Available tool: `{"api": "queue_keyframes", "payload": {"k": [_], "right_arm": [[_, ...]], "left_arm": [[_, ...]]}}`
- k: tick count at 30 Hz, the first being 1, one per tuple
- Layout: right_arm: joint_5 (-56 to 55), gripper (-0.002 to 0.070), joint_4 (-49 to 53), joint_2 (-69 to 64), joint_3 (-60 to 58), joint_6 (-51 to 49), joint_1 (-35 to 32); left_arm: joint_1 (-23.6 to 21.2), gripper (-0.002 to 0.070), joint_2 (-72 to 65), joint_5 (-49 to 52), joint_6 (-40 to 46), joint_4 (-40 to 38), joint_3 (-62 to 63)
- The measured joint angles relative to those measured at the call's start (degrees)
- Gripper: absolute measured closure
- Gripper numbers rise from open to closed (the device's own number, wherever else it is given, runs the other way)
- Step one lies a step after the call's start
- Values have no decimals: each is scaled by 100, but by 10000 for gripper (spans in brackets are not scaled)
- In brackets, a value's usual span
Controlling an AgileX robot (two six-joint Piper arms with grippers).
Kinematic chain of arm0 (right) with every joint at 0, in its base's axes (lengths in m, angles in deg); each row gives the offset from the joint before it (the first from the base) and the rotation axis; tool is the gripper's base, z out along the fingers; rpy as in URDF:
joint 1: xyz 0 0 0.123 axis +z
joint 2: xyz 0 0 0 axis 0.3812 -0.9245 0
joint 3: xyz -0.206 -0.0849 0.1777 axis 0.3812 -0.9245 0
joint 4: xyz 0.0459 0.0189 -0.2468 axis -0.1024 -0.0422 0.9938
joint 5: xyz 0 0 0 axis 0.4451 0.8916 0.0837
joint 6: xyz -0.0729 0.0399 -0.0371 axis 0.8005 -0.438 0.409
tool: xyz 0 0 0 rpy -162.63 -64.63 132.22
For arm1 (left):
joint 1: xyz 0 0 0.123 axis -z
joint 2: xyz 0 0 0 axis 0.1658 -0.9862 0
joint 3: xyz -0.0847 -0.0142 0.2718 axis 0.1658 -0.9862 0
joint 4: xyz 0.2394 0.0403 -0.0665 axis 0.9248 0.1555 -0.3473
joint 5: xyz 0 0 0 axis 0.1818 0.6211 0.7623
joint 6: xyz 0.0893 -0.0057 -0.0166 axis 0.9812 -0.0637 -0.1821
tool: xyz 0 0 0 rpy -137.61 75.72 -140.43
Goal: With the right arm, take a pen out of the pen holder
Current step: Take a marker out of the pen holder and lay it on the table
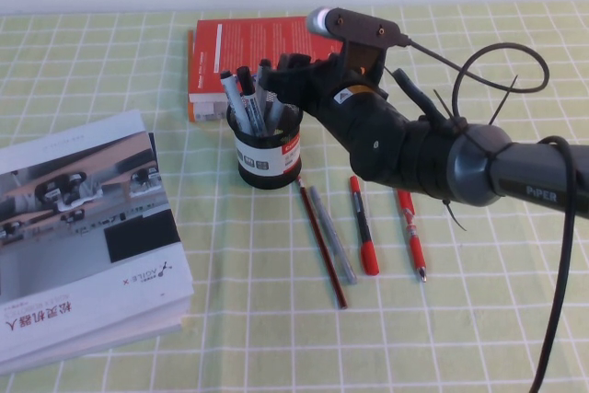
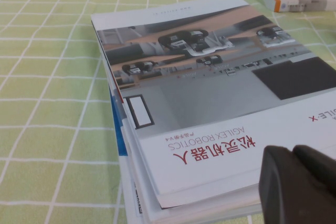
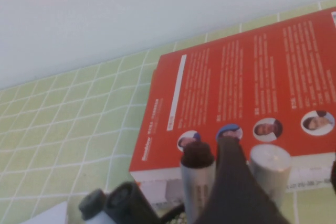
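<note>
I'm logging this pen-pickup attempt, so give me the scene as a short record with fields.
Right tool: open, at the pen holder's top, among its markers
Left tool: in front of the booklet stack, away from the holder
Behind holder: red book
Loose on cloth: brown pencil, grey pen, red marker, red pen
Status: no pen lifted out yet

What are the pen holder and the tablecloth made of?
Pen holder: looks like black wire mesh, probably metal, with see-through gaps near the rim and a white label band. Tablecloth: seems to be matte woven fabric in a green-and-white check. Right gripper is open among the holder's pens; left gripper hangs in front of the booklets.
</note>
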Motion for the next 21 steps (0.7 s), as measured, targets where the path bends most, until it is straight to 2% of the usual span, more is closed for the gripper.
{"api": "queue_keyframes", "payload": {"k": [14, 21], "right_arm": [[266, 351, 0, -253, 429, 0, 0], [266, 425, -8, -279, 445, 0, 0]], "left_arm": [[0, 680, 0, 0, 0, 0, 0], [0, 680, 0, 0, 0, 0, 0]]}}
